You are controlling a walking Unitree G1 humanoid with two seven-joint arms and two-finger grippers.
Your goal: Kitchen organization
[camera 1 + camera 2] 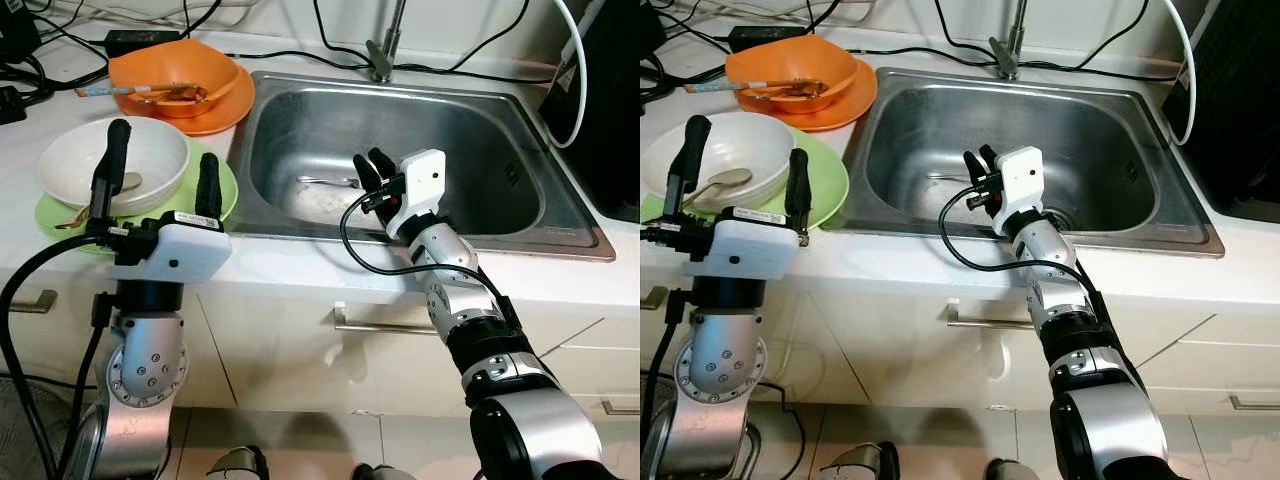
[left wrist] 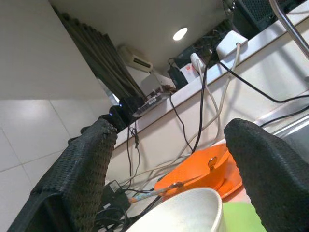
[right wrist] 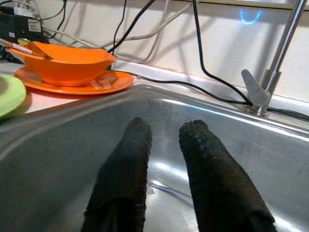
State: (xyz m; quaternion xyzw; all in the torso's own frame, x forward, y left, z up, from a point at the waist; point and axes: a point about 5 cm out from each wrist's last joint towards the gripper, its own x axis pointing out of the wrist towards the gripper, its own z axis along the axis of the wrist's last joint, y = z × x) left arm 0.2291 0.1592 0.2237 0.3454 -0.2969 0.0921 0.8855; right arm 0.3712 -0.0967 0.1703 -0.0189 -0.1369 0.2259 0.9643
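Sink: the steel sink (image 1: 500,150) sits in the white counter (image 1: 300,262), with a tap (image 1: 385,45) at its back edge.
Thing in the sink: a thin shiny piece of cutlery (image 1: 325,181) lies on the sink floor; I cannot tell if it is a fork or a spoon.
Right gripper: the right gripper (image 1: 367,172) is held level over the sink, well above the cutlery. Its two black fingers (image 3: 207,183) are close together, with just a thin gap, and hold nothing.
Left gripper: the left gripper (image 1: 160,170) is up at the front edge of the counter, just before the white bowl. Its fingers (image 2: 82,174) point up and are spread wide, with nothing between them.
White bowl: the white bowl (image 1: 150,150) sits on a green plate (image 1: 225,190), to the left of the sink. A spoon (image 1: 95,205) rests in it.
Orange bowl: the orange bowl (image 1: 175,75) sits on an orange plate (image 1: 225,115) behind the white bowl, by the back left corner of the sink. It has cutlery (image 1: 150,92) in it.
Cables: black cables (image 1: 300,58) run along the back of the counter.
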